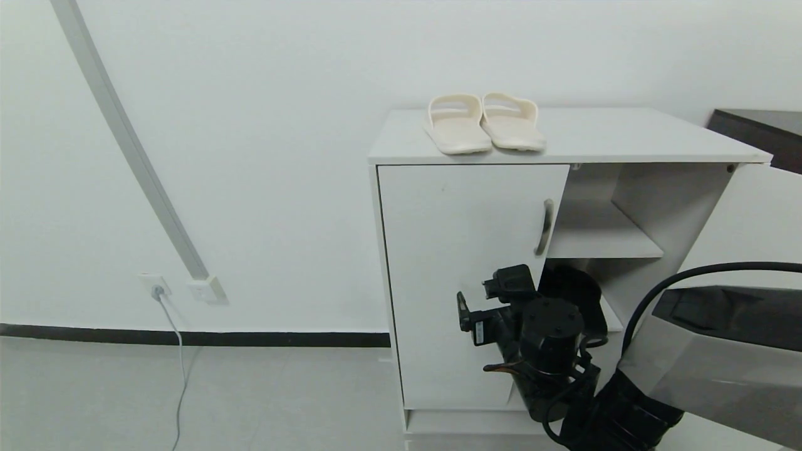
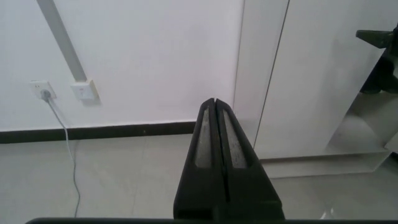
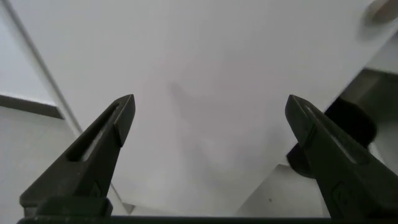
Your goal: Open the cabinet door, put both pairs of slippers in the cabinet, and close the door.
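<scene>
A white cabinet (image 1: 564, 134) stands against the wall. Its left door (image 1: 457, 250) is closed, with a grey handle (image 1: 546, 227) at its inner edge. Its right door (image 1: 749, 219) is swung open. A cream pair of slippers (image 1: 482, 122) lies side by side on the cabinet top. A dark pair of slippers (image 1: 573, 291) rests on the lower shelf inside, also seen as the dark pair (image 3: 351, 124). My right gripper (image 1: 485, 294) hangs open in front of the closed door (image 3: 205, 74), nothing between its fingers. My left gripper (image 2: 214, 106) is shut and empty, low above the floor, left of the cabinet (image 2: 298, 74).
An upper shelf (image 1: 601, 241) inside the cabinet is bare. A wall socket (image 1: 155, 285) with a cable running down to the floor sits to the left, beside a slanted grey conduit (image 1: 125, 138). Dark furniture (image 1: 758, 125) stands at the far right.
</scene>
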{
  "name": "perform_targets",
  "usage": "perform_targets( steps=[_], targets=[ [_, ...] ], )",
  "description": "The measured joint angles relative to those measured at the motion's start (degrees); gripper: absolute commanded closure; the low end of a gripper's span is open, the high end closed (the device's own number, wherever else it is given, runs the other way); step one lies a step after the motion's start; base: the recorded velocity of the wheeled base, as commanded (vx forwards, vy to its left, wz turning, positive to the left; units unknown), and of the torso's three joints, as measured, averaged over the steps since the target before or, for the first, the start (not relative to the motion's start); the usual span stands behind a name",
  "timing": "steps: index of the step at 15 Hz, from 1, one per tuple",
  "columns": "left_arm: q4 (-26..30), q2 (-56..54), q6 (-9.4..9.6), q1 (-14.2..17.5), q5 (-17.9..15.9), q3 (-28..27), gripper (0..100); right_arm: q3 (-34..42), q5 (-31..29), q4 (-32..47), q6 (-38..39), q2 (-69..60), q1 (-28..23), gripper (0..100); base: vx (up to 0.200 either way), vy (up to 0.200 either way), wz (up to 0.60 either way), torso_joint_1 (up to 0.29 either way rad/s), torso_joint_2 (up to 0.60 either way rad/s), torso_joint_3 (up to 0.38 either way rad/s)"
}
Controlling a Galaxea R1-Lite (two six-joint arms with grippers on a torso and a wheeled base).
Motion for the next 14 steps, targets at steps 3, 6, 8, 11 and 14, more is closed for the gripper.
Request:
perform_targets(
  steps=[3, 6, 8, 11, 14],
  targets=[
    [0.0, 0.0, 0.0, 0.0, 0.0, 0.0, 100, 0.2, 0.0, 0.0, 0.0, 0.2, -0.1, 0, 0.0, 0.0, 0.0, 0.144, -0.47, -0.328],
    [0.0, 0.0, -0.02, 0.0, 0.0, 0.0, 100, 0.3, 0.0, 0.0, -0.1, 0.3, 0.0, 0, 0.0, 0.0, 0.0, 0.17, -0.48, -0.325],
    [0.0, 0.0, 0.0, 0.0, 0.0, 0.0, 100, 0.3, 0.0, 0.1, -0.1, 0.4, 0.0, 0, 0.0, 0.0, 0.0, 0.183, -0.5, -0.317],
    [0.0, 0.0, 0.0, 0.0, 0.0, 0.0, 100, 0.4, 0.0, 0.1, -0.2, 0.4, 0.0, 0, 0.0, 0.0, 0.0, 0.198, -0.51, -0.307],
    [0.0, 0.0, 0.0, 0.0, 0.0, 0.0, 100, 0.4, 0.0, 0.0, -0.4, 0.4, 0.0, 0, 0.0, 0.0, 0.0, 0.212, -0.53, -0.318]
  ],
)
